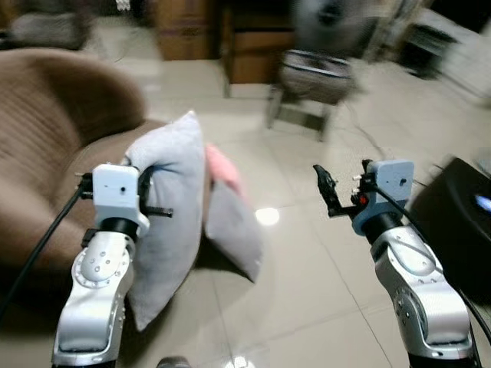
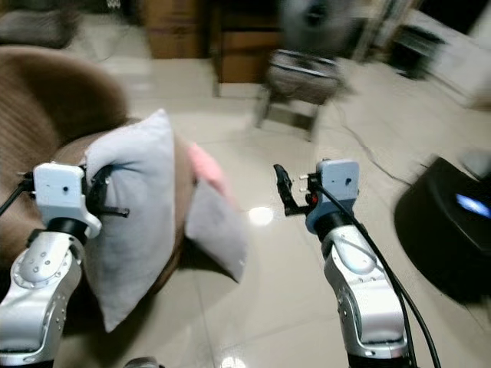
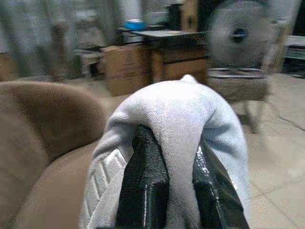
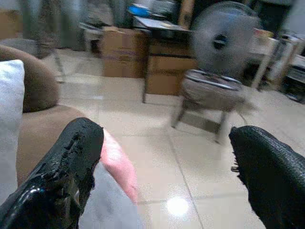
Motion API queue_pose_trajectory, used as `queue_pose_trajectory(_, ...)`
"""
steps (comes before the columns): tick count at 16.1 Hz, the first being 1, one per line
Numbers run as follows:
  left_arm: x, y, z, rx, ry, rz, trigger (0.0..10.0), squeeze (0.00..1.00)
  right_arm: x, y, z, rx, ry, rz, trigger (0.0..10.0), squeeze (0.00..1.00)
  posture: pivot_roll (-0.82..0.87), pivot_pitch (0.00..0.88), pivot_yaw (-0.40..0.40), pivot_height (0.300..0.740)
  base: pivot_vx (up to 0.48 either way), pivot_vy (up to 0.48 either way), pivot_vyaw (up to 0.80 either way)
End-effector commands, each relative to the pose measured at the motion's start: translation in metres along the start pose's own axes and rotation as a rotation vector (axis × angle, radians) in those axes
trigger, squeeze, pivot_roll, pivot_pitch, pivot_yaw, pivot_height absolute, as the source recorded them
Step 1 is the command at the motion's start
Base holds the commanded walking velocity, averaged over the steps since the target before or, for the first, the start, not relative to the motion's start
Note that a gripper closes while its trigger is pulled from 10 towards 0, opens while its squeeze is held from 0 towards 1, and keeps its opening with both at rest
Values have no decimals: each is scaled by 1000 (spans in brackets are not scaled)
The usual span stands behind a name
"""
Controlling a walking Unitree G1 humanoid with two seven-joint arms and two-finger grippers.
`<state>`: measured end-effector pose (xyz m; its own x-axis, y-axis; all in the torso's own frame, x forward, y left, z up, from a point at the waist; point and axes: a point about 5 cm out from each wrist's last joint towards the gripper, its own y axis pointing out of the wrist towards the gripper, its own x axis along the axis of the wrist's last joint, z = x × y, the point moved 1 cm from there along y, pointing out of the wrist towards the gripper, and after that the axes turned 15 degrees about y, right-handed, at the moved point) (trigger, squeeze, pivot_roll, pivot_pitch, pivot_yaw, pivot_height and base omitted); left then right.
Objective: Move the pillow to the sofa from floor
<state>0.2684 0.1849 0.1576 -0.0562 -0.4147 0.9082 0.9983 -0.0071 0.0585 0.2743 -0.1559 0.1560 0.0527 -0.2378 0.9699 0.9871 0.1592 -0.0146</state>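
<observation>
A grey pillow (image 1: 175,201) hangs upright at the front edge of the brown sofa (image 1: 46,130), its lower corner drooping toward the floor. My left gripper (image 1: 153,198) is shut on its top fold. In the left wrist view both black fingers (image 3: 145,176) pinch the grey fabric (image 3: 176,109). My right gripper (image 1: 328,192) is raised over the tiled floor to the right of the pillow, apart from it. Its fingers (image 4: 62,176) stand wide open with nothing between them. The picture is blurred.
A second grey cushion (image 1: 234,226) and a pink one (image 1: 222,169) lean against the sofa's front, just right of the held pillow. A black rounded object (image 1: 456,222) sits at the right. A stool (image 1: 314,80), a fan (image 4: 221,40) and wooden furniture (image 1: 253,38) stand behind, across open tiles.
</observation>
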Motion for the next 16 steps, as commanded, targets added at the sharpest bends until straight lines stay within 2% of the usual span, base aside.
queue_pose_trajectory(1,13,4,-1,-4,10,-71,10000,0,0,0,-5,-26,-10,-7,10000,0,69,0,-84,740,0,266,-800)
queue_pose_trajectory(2,13,4,-1,-5,11,-71,10000,0,0,0,-5,-27,-9,-8,10000,0,69,0,-84,740,0,266,-800)
queue_pose_trajectory(16,13,4,-2,-11,17,-65,10000,0,-3,-1,-5,-36,-26,4,10000,0,65,0,-84,740,0,294,0)
